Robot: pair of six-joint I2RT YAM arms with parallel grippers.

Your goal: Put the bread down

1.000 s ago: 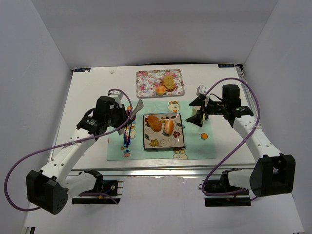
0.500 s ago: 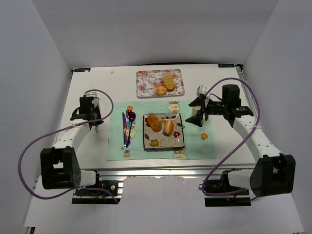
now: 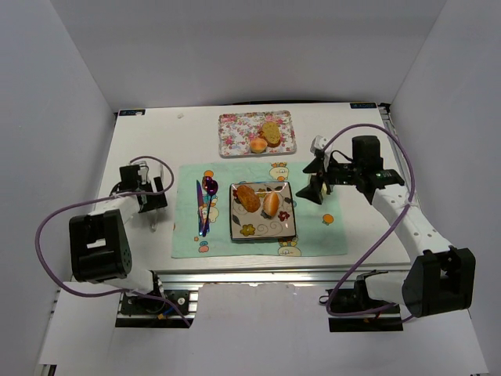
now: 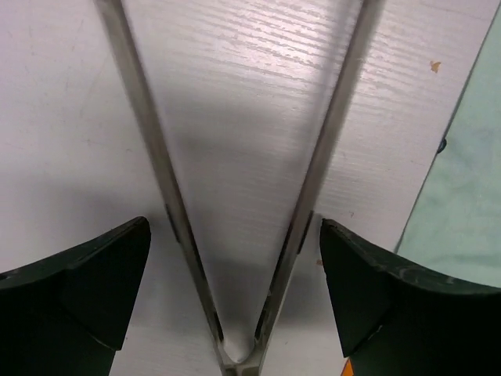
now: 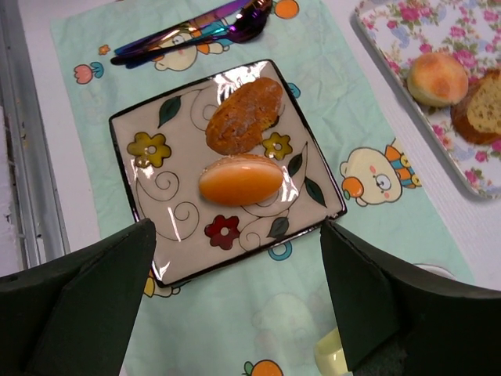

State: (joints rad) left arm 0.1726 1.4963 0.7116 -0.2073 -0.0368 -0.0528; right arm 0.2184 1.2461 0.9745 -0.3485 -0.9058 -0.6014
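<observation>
- Metal tongs (image 4: 237, 354), smooth and V-shaped, are seen lying flat on the white, wood-grained bench (image 4: 235, 78) at the far left, off the mat.
- The left end effector (image 4: 235, 290) is spread wide, and its black fingers (image 4: 86, 290) are set outside the two tong arms. Whether they touch the arms cannot be told.
- A pale green placemat (image 3: 313, 235) printed with cartoon bears is laid mid-bench. A purple iridescent knife and spoon (image 3: 203, 205) are lined along its left edge.
- A square, black-rimmed plate (image 5: 168, 196) with flower motifs is set on the mat. A brown crusty roll (image 5: 244, 113) and a glossy orange bun (image 5: 240, 179) are carried on it, close side by side.
- A round bun (image 5: 437, 78) and a bread slice (image 5: 481, 113) are held on a rectangular floral tray (image 3: 235, 129) beyond the mat's far edge.
- The right end effector (image 3: 307, 181) is held spread over the mat's right part, and plate, mat and a pale yellow object are seen between its fingers.
- White bench surface is shown between the mat and the plain white walls on either side.
</observation>
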